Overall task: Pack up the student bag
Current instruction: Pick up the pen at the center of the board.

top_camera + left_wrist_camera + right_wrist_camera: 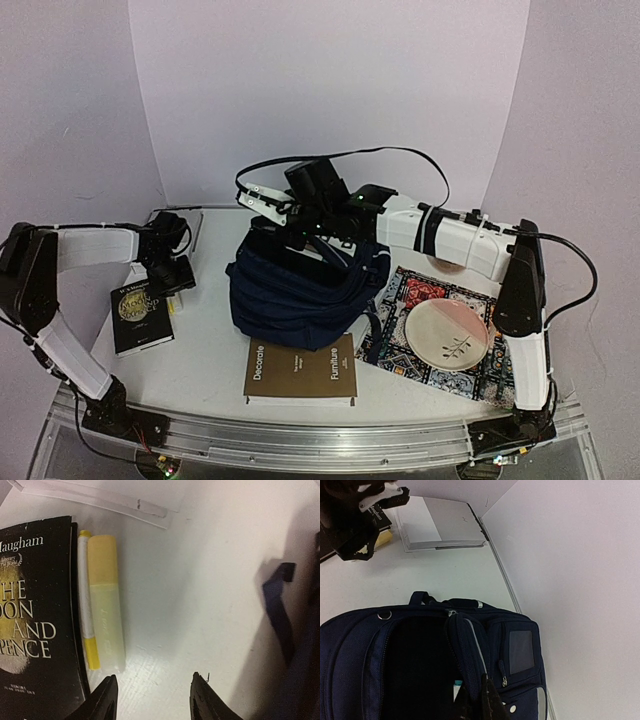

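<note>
Student bag mid-table, brown book in front, plate right

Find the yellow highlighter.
In the left wrist view, the yellow highlighter lies left of centre, beside a white-and-yellow pen next to the black book, just beyond the left claw.

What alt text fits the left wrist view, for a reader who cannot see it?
The left gripper, open, hangs above a white table. At left lie a black book, a white and yellow pen and a yellow highlighter, side by side; at right shows part of a dark blue bag.
</note>
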You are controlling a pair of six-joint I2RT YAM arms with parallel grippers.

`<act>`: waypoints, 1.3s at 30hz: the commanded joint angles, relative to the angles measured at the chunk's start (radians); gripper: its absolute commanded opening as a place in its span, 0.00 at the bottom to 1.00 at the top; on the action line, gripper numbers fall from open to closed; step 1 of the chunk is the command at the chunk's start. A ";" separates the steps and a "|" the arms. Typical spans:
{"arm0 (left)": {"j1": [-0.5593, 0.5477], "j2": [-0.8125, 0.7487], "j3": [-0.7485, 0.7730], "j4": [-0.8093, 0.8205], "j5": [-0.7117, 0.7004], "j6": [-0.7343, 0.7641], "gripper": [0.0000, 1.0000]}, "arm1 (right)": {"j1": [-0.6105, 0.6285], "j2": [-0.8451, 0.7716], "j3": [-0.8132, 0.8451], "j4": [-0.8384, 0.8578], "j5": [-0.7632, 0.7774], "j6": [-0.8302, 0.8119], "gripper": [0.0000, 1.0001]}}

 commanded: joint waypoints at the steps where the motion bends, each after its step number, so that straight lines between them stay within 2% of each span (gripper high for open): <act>1: 0.034 0.087 0.097 -0.014 -0.084 0.063 0.51 | 0.012 -0.037 0.012 0.098 0.015 0.009 0.00; 10: 0.074 0.267 0.190 -0.001 -0.146 0.073 0.50 | 0.012 -0.033 0.007 0.099 0.008 0.017 0.00; 21: 0.081 0.345 0.198 0.025 -0.153 0.069 0.48 | 0.011 -0.035 0.001 0.098 0.017 0.008 0.00; 29: 0.081 0.374 0.168 0.043 -0.051 0.084 0.32 | 0.012 -0.034 0.003 0.098 0.020 0.004 0.00; 39: 0.081 0.235 0.057 0.085 0.083 0.076 0.14 | 0.012 -0.027 0.008 0.100 0.023 0.001 0.00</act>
